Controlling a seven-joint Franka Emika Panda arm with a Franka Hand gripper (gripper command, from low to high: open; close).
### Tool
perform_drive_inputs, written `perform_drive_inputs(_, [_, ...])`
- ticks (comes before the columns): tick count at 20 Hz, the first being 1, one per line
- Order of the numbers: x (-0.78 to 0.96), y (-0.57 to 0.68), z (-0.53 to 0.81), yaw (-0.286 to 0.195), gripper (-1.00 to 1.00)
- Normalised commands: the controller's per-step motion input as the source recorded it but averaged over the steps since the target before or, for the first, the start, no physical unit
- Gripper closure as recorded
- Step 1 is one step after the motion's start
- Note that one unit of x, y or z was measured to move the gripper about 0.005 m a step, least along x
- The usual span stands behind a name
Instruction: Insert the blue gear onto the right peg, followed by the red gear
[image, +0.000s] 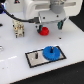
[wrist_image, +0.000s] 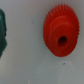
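- Gear work at the halfway mark: the blue gear (image: 50, 52) already sits on the grey plate (image: 35, 59), at the plate's end toward the exterior view's right, seated on the right peg, with the peg's dark tip showing through the disc's central hole.
- Red gear (image: 45, 31) lies flat on the white table (image: 15, 70), well apart from the plate and directly beneath the arm's head; this looks like the step in hand, the pickup of the second gear.
- Wrist view shows the red gear (wrist_image: 60, 35) face up, its toothed rim and dark central hole plain to see, with nothing touching it.
- Gripper (image: 48, 26) hangs just above the red gear, pointed straight down from the bulky white wrist; in the exterior view its two green tips stand well apart, and one finger appears at the edge of the wrist view, so the jaws are open wide.
- Second thin pin (image: 36, 56) stands bare on the plate's other end, toward the exterior view's left.
- Next move, as a judgement: lower over the red disc, close across its rim or hub, lift it level, carry it to the blue gear's position and line the hole up over the same peg before pressing down.
- Small metal part (image: 19, 28) rests near the table's far edge, and a dark green gripper finger edges into the wrist view; the metal part doesn't seem involved.
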Motion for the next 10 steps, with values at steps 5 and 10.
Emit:
perform_drive_inputs(5, [-0.39,-0.10,-0.34,0.000,-1.00])
perform_drive_inputs(10, [-0.27,-0.27,-0.17,0.000,1.00])
